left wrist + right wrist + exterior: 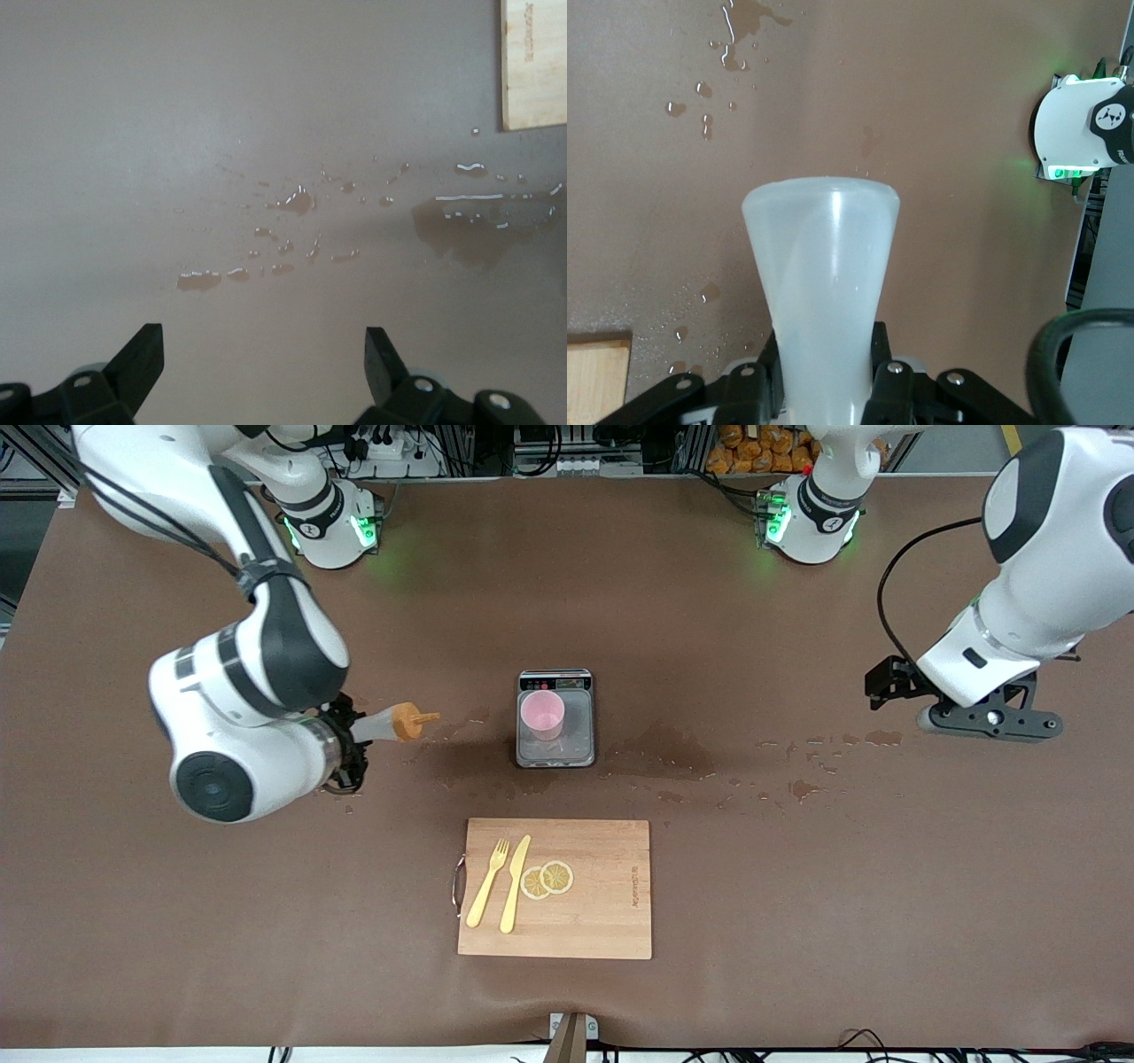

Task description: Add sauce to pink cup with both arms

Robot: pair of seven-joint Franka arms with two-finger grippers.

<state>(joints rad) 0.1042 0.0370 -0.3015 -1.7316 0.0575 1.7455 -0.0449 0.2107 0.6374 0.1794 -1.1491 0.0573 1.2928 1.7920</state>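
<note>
Sauce bottle (394, 723) lying sideways mid-left of frame, right gripper (353, 744) clamping its body, orange nozzle pointing toward pink cup (542, 716). Cup sitting on grey scale (555, 755), frame centre. Left gripper (988, 717) waiting wide open, holding nothing, at frame's right edge.

The whitish sauce bottle (390, 724) lies sideways in the air, orange nozzle toward the pale-pink cup (542, 716) standing upright on the scale.

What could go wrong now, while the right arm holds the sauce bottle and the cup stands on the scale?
1. The right gripper holds the sauce bottle sideways, away from the pink cup; squeezing now would likely hit the table.
2. The cup stands free on the scale; a nozzle bump might tip it.
3. The open left gripper waits over spilled droplets.
</note>
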